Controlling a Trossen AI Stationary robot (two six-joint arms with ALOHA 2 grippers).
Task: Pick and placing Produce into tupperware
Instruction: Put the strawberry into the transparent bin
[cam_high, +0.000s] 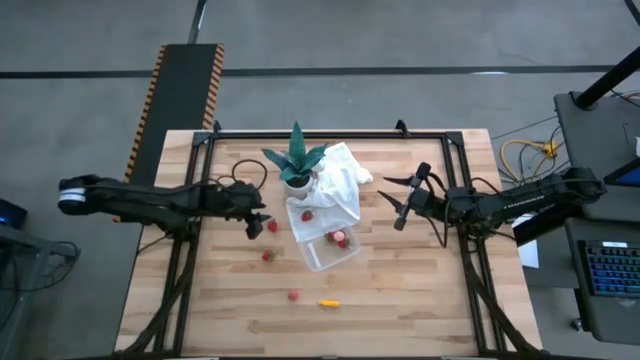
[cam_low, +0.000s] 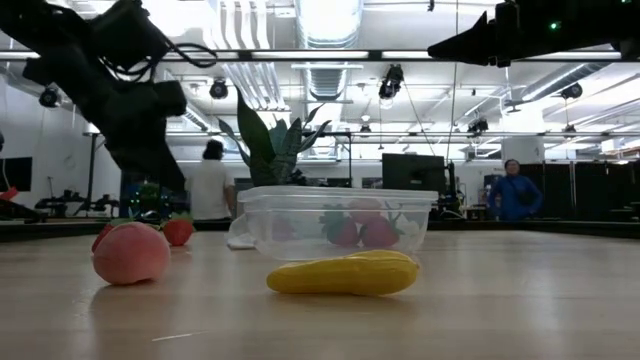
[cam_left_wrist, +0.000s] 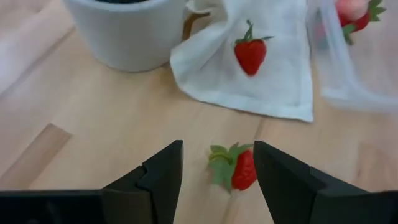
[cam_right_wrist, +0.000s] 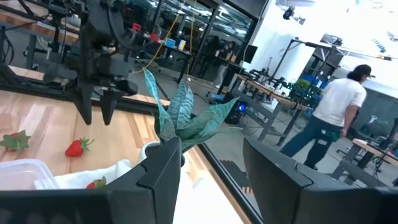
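Strawberry (cam_left_wrist: 244, 171): on table, between left gripper's (cam_left_wrist: 217, 171) part-open fingers.
Left arm: reaching low, beside tupperware (cam_high: 325, 245).
Right gripper (cam_high: 398, 201): raised, part open.

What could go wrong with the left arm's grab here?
Left gripper hangs open over a strawberry that sits closer to one jaw than the other; closing might nudge it away rather than pinch it. The white cloth and plant pot lie close ahead, so an overshoot could snag the cloth.
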